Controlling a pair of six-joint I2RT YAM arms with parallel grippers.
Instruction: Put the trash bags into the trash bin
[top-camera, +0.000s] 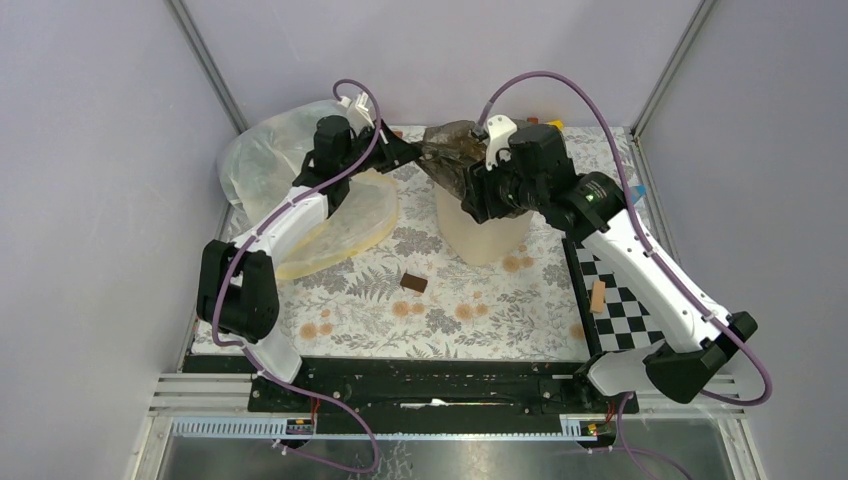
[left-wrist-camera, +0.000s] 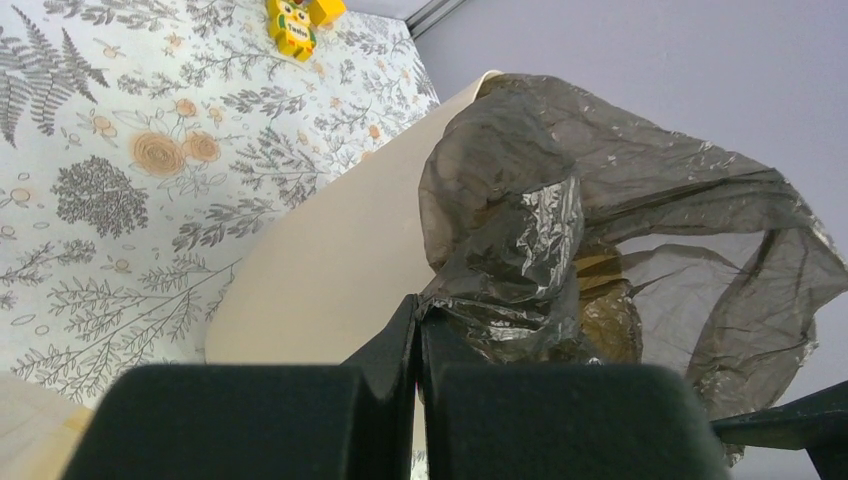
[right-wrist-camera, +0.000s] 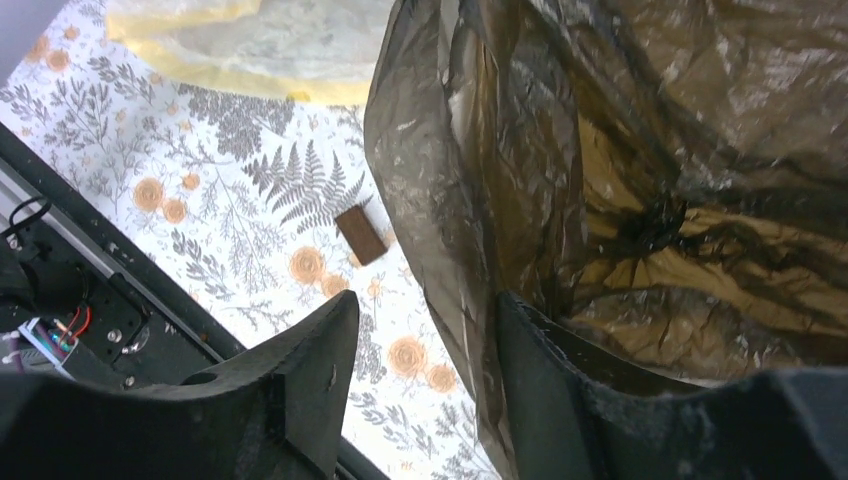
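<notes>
The dark brown-olive trash bag (top-camera: 452, 150) hangs crumpled over the mouth of the cream-beige trash bin (top-camera: 487, 238) at the table's middle back. My left gripper (top-camera: 412, 153) is shut on the bag's edge; the left wrist view shows its jaws (left-wrist-camera: 418, 312) pinched on the bag (left-wrist-camera: 560, 220) beside the bin wall (left-wrist-camera: 340, 270). My right gripper (top-camera: 480, 203) is open at the bin's mouth. In the right wrist view (right-wrist-camera: 425, 325) a wall of the bag (right-wrist-camera: 650, 180) hangs between its jaws, against the right finger (right-wrist-camera: 560, 380).
A bigger whitish bag with a yellow rim (top-camera: 300, 190) lies at back left. A small brown block (top-camera: 413, 283) lies before the bin. A checkerboard (top-camera: 625, 305) with a wooden block (top-camera: 598, 296) is at right. A yellow toy (left-wrist-camera: 290, 25) stands at the back.
</notes>
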